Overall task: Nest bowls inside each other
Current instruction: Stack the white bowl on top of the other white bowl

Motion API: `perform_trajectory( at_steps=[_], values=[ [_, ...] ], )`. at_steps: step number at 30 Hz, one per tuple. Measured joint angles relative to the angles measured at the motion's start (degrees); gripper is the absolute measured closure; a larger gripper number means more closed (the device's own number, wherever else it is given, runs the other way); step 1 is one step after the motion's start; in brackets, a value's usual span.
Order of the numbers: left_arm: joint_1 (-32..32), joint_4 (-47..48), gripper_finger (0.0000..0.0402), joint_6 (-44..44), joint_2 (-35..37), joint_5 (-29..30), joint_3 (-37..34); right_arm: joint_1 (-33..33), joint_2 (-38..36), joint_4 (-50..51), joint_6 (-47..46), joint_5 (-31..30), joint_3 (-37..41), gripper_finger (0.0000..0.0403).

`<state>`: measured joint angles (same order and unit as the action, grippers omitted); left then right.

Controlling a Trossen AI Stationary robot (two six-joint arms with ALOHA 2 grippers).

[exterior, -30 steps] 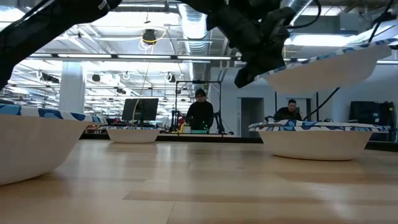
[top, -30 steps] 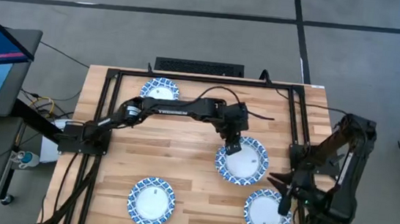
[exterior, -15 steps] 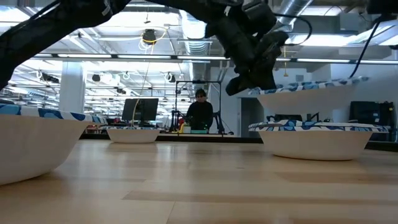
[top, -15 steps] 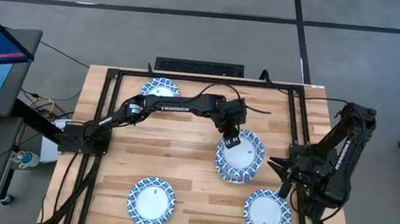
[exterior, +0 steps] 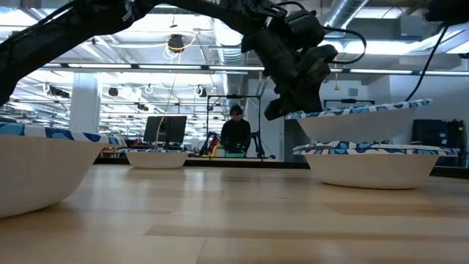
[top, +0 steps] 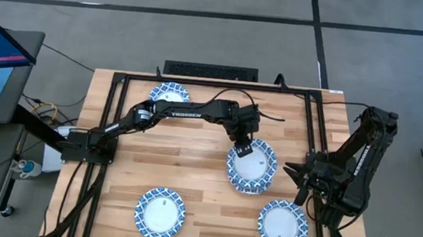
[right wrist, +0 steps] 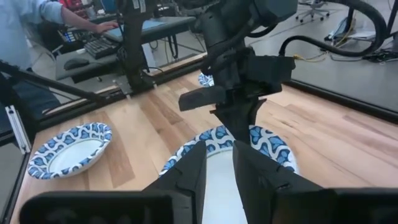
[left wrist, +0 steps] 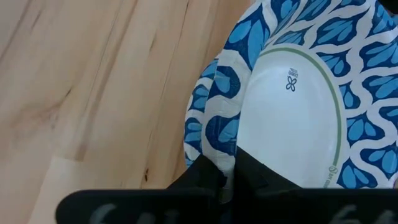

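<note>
- Bowls: four show on the wooden table [top: 191, 171]; the left gripper [top: 241, 149] holds a fifth bowl [exterior: 359, 121] by its rim, just above the centre-right bowl [exterior: 374, 165].
- Lower it level and centred before releasing.
- Right gripper [top: 300, 195] waits near the table's right edge, seemingly narrow and empty.

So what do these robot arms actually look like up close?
Both are black, jointed metal. The left arm carries white lettering along one link and a thin black cable looping near its wrist. Each ends in two flat, dark fingers: left gripper, right gripper.
</note>
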<state>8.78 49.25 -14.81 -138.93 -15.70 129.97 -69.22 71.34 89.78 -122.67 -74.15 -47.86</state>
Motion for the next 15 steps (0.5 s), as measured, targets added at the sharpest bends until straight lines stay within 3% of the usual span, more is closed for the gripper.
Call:
perform_trajectory(
  at_steps=[15],
  values=[
    [-0.5, -0.1, 0.0401, -1.4, 0.1, -0.5, -1.3, 2.6, 0.0, 0.0, 0.1, 0.0, 0.0, 0.0300]
  ],
)
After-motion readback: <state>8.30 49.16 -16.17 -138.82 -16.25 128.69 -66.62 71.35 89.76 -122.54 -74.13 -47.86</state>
